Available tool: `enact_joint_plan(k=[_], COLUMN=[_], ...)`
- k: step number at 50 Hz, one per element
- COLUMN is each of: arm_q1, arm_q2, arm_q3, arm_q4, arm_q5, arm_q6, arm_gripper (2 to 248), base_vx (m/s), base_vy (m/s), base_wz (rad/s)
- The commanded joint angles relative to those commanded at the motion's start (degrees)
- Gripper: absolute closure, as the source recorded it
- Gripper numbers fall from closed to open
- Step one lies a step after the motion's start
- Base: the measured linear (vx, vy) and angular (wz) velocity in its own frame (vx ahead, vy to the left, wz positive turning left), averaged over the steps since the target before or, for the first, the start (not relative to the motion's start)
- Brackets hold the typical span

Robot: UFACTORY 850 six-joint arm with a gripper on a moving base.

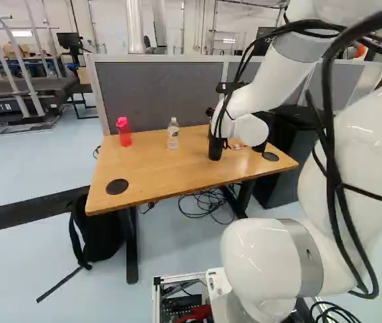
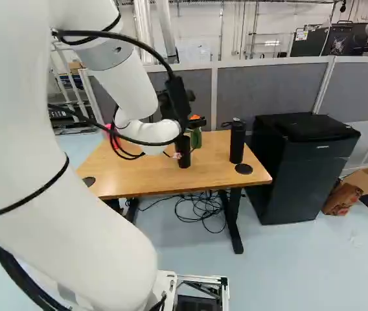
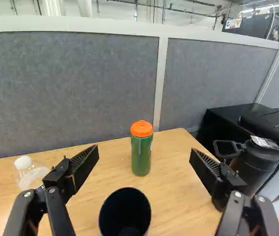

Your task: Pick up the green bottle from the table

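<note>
The gripper has its fingers spread wide apart, with nothing clamped. Ahead, low between them, the black cup stands on the table. Beyond it, near the far edge, the green bottle stands upright. The right base view partly shows that bottle; the left shows instead the clear bottle, farther left.

A wooden-topped table on black legs stands in the middle of the left base view, backed by gray partition panels, with a treadmill at upper left and a white wall beyond. At the right of the right base view, a black mini fridge and cardboard boxes sit on the pale blue floor, which carries soft glints of light.
</note>
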Motion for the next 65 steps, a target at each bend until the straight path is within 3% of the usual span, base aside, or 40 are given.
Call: enact_joint_plan(k=[17,33,65], arm_q1=[-0.86,-1.53,-1.31], arm_q2=[-3.63,-7.10,-13.11], arm_q3=[-5.88,-11.57,-22.27], arm_q4=[0.00,0.00,0.00], arm_q5=[-0.32,-4.15,-26.85], arm_q6=[0.00,0.00,0.00], arm_gripper=[3,3,3], base_vx=[0.000,0.000,0.000], base_vy=[0.000,0.000,0.000], base_wz=[0.000,0.000,0.000])
